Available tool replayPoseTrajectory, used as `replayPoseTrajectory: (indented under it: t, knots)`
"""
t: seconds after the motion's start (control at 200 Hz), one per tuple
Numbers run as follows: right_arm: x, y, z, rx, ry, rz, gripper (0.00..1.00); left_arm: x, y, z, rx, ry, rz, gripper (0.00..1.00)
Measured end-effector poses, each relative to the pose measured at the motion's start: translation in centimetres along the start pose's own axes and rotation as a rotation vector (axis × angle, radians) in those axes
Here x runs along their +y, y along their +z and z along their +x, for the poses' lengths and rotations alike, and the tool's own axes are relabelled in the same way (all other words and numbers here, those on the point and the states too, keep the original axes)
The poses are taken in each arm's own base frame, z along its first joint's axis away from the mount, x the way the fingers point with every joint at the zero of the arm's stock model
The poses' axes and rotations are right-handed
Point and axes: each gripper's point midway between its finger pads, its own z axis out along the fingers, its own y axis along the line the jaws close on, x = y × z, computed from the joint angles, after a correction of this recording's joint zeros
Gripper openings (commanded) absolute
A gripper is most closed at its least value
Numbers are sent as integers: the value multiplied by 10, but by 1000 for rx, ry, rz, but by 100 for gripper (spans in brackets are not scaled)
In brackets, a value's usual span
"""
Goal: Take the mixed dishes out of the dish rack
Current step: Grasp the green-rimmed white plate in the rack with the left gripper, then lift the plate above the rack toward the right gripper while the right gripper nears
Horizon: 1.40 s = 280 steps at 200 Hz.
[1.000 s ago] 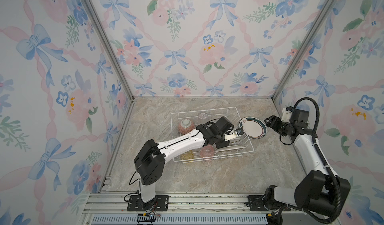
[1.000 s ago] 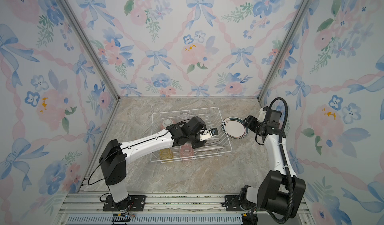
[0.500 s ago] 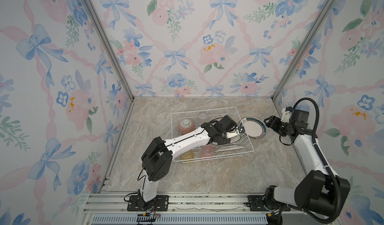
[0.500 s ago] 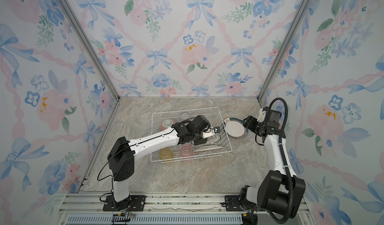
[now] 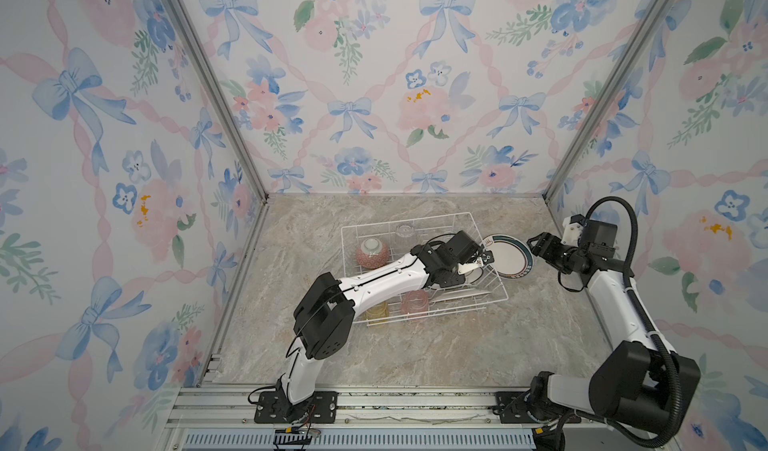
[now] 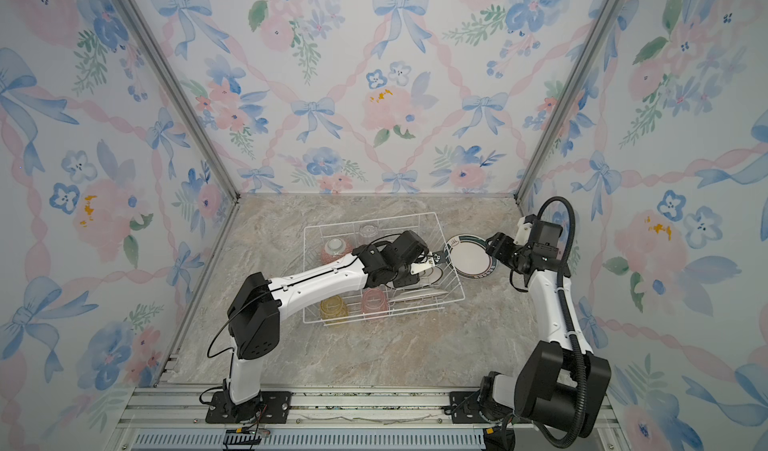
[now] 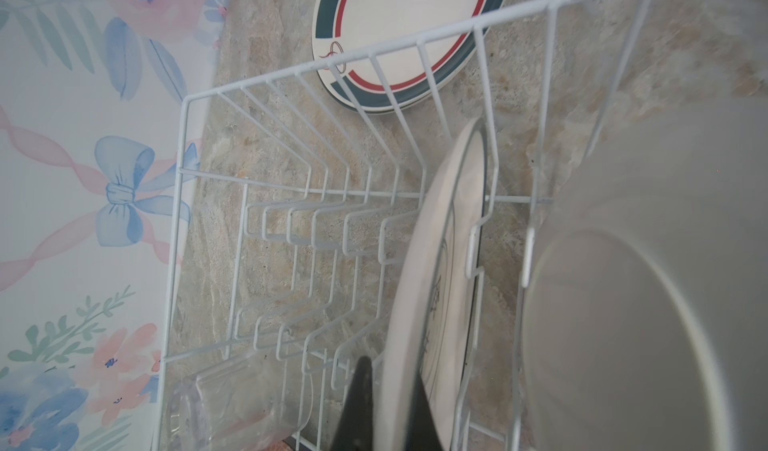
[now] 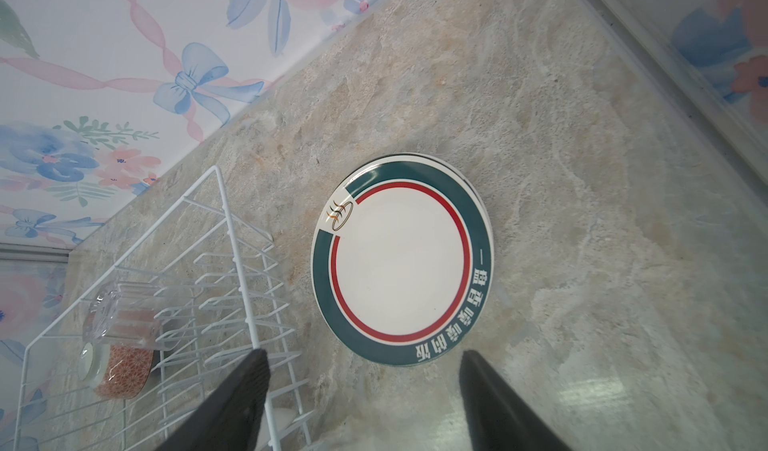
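On the marbled table [image 5: 415, 357], centre of both top views: white wire dish rack [image 5: 374, 223], rows of prongs inside. From the lower left, stretched across the rack with elbow raised and wrist low near its right wall: left arm [image 5: 382, 282], left gripper [image 7: 388, 390] clamped tight on the rim of an upright plate [image 7: 436, 241] standing in the prongs. From the lower right, forearm upright, wrist bent toward frame centre: right arm [image 5: 615, 299], right gripper [image 8: 362, 351] hanging with fingers spread wide and holding nothing, above a banded plate [image 8: 401, 257] lying flat on the table just outside the rack's right wall. Printed on that plate: dark green band, red ring, small oval emblem in gold and brown, a line of white Chinese characters along the band. Inside the rack, lower right: another plate [image 5: 457, 295], tilted. Upper left: pink-red bowl [image 5: 372, 253], pale foot ring showing. Near edge: pink tumbler [image 5: 414, 301] beside yellow tumbler [image 5: 377, 311]; far edge: clear tumbler [image 5: 404, 231].
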Motion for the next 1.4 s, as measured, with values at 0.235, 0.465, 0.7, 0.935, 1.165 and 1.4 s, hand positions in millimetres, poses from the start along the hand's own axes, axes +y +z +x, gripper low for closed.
replayPoseTrajectory:
  t: [0.235, 0.465, 0.7, 0.935, 1.165, 1.4]
  knots:
    - [0, 0, 1, 3, 1, -5, 74, 5, 1, 3, -2, -48, 16, 0]
    - [9, -5, 0, -12, -11, -41, 74, 31, -19, 6, -53, -140, 35, 0]
    - [26, -11, -2, -33, -44, -96, 73, 99, -72, 8, -172, -297, -50, 0]
    - [60, -16, 3, -50, -106, -240, 71, 146, -87, 19, -288, -489, -27, 0]
    - [112, -34, 13, -60, -235, -439, 70, 154, -91, 14, -400, -599, 87, 0]
    - [153, -48, 26, -37, -317, -650, 70, 151, -91, 12, -531, -703, 259, 0]
